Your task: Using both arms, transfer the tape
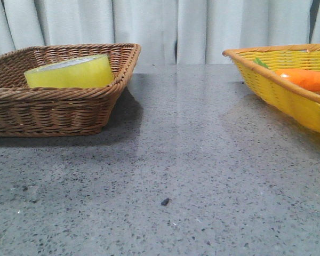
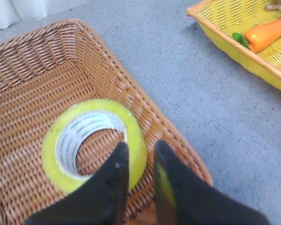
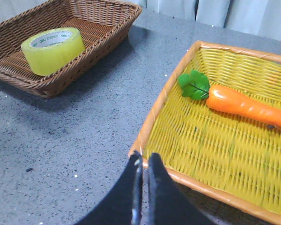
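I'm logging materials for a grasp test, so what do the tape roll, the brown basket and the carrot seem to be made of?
The tape roll looks like glossy translucent yellow plastic film wound on a white, probably cardboard, core with green print. The brown basket appears to be woven wicker or rattan, matte, with a braided rim. The carrot looks like smooth, shiny moulded plastic with green leaves; probably a toy, though I can't be sure.

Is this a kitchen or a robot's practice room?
Probably a practice room: a speckled grey table before pale curtains, with a brown wicker basket holding yellow tape and a yellow basket holding a toy carrot and other things.
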Motion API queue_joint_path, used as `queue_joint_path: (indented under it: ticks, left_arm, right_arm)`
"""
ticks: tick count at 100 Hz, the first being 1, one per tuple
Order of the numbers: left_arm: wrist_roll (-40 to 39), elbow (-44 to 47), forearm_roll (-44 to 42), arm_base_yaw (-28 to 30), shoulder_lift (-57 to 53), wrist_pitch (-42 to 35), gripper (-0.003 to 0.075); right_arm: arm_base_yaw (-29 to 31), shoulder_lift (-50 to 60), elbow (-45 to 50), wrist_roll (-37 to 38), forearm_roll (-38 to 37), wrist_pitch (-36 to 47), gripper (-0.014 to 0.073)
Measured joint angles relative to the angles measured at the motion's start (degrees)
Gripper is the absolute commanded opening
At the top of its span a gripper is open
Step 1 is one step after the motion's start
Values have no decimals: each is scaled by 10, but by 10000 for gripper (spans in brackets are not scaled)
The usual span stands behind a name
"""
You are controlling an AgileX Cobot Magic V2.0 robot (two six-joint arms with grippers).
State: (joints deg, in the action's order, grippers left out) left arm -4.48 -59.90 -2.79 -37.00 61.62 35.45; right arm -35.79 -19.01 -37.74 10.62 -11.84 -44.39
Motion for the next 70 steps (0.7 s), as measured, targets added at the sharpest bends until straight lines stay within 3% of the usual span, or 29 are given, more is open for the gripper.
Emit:
queue_joint_path:
  ticks: [37, 70]
  left_arm:
    - [0, 242, 19, 0, -258, -91, -20]
    - [0, 406, 35, 0, -456, -156, -20]
  right_arm:
    - [0, 107, 107, 0, -21, 94, -67]
    - [0, 130, 149, 0, -63, 136, -67]
